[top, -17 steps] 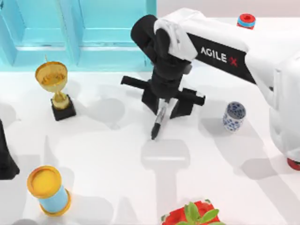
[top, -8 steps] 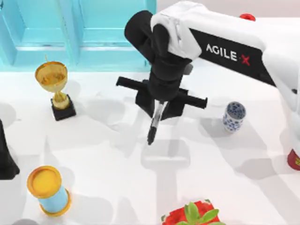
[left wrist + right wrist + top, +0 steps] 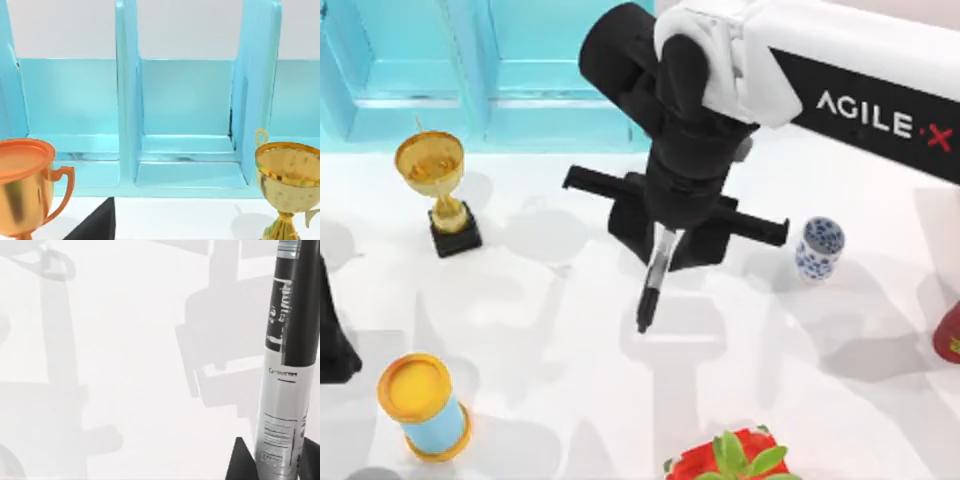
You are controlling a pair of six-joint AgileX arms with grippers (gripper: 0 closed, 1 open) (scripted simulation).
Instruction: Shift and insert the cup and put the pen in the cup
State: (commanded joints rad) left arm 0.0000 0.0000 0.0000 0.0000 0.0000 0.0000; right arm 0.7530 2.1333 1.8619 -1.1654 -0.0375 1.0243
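The pen, a black marker with a white-grey labelled barrel, hangs tip-down from my right gripper, which is shut on its upper end and is raised over the middle of the table. The right wrist view shows the pen's barrel standing between the dark fingers, with bare white table far beneath. The cup, small and white with a blue pattern, stands upright on the table to the right of the gripper, apart from it. My left arm is parked at the table's left edge.
A blue shelf unit runs along the back left. A gold trophy stands in front of it, and a light-blue cylinder with yellow rims at the front left. A red-potted plant is at the front edge, a red object at the right edge.
My right arm has risen with the pen in its grip, so it looms larger. The pen's tip has lifted off the table. The cup has not moved.
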